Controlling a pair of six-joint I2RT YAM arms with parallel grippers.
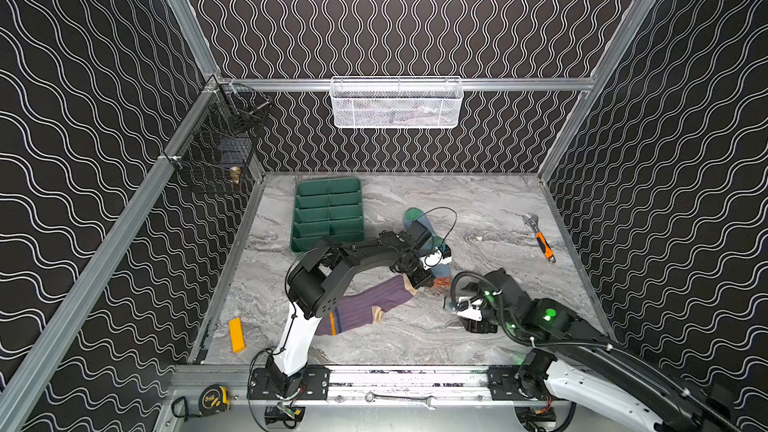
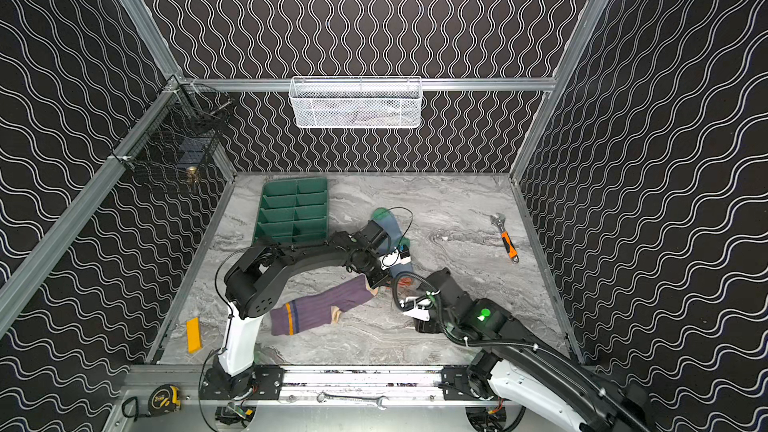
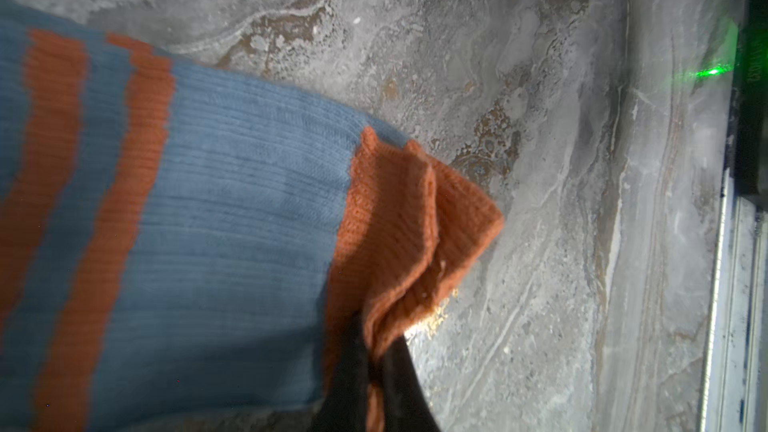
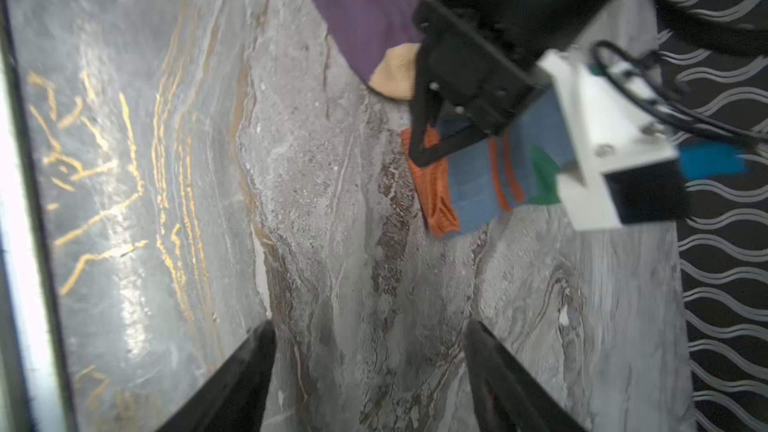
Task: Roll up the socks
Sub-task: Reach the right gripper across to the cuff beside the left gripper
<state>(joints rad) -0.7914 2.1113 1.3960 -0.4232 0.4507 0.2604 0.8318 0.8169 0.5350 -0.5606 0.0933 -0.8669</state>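
The purple sock [image 1: 365,303] [image 2: 320,309] lies flat at the table's front middle, its peach toe toward the centre. The blue sock [image 1: 441,270] [image 2: 388,224] stretches from its green toe at the back to its orange cuff near the purple sock's toe. My left gripper [image 1: 419,282] [image 3: 376,347] is shut on that orange cuff [image 3: 399,226], which bunches between the fingers. My right gripper [image 1: 449,304] [image 4: 370,326] stands open just right of the cuff, over bare table with nothing between its fingers. In the right wrist view the blue sock [image 4: 473,189] and the purple sock [image 4: 365,6] lie ahead of it.
A green divided tray [image 1: 328,214] sits at the back left. An orange-handled wrench [image 1: 540,238] lies at the right and a yellow block [image 1: 237,334] at the front left. A white mesh basket [image 1: 395,103] and a black wire basket [image 1: 224,139] hang on the walls.
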